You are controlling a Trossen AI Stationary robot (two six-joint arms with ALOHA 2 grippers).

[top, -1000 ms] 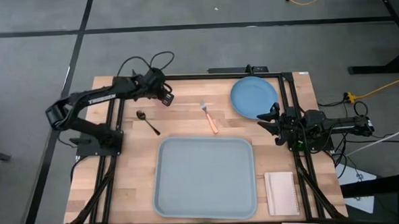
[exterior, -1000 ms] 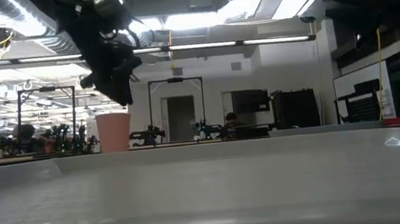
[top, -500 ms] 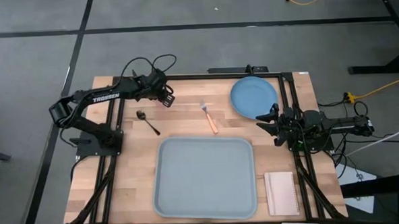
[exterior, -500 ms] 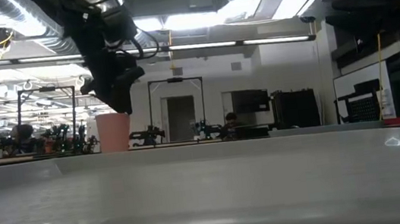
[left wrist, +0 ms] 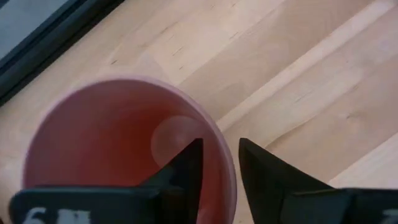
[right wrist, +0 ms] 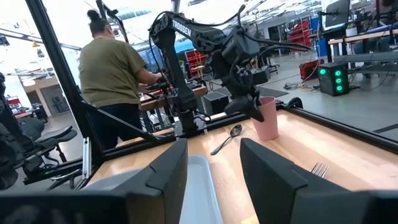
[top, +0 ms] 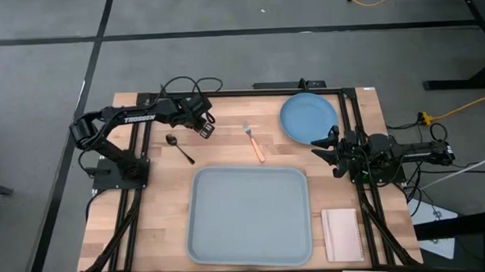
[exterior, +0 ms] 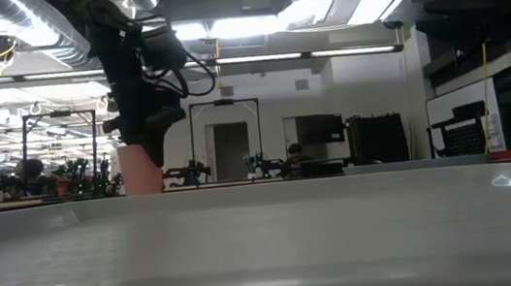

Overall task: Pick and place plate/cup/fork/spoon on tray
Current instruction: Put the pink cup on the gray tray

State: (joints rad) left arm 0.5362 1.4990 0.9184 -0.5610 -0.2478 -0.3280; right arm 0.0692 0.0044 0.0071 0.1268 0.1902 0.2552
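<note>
Left wrist view: left claw (left wrist: 219,168) is down over the cup (left wrist: 106,143), 1 finger inside the bowl, 1 outside, straddling the rim wall; fingers parted, not yet clenched on it.
Cup location: upright on the bench (top: 227,149) at the far left, beside the frame bar; in the high view it sits mostly hidden under the left claw (top: 203,124).
Cup handling: looks like thin plastic, light, stiff enough but the wall may flex if pinched hard; smooth and glossy, so likely slippery; not fragile. Empty inside.
Where to grip: the rim wall, as the fingers now stand, is a fair hold; pinch 1 side of the wall, lift straight up, keep it upright.
Risk: an off-centre rim pinch could tip or swing a cup this light; a gentle squeeze should do.
Right claw (top: 332,150): waits at the bench's right edge just beside the plate (top: 309,117), fingers part open, holding nothing.
Tray (top: 248,215): near middle of the bench, nothing on it.
Fork (top: 254,142): lies between cup and plate, apart from the tray.
Spoon (top: 178,148): lies near the cup, toward the tray.
Progress: judged 0 of 4 items placed; cup pick is the step in hand.
</note>
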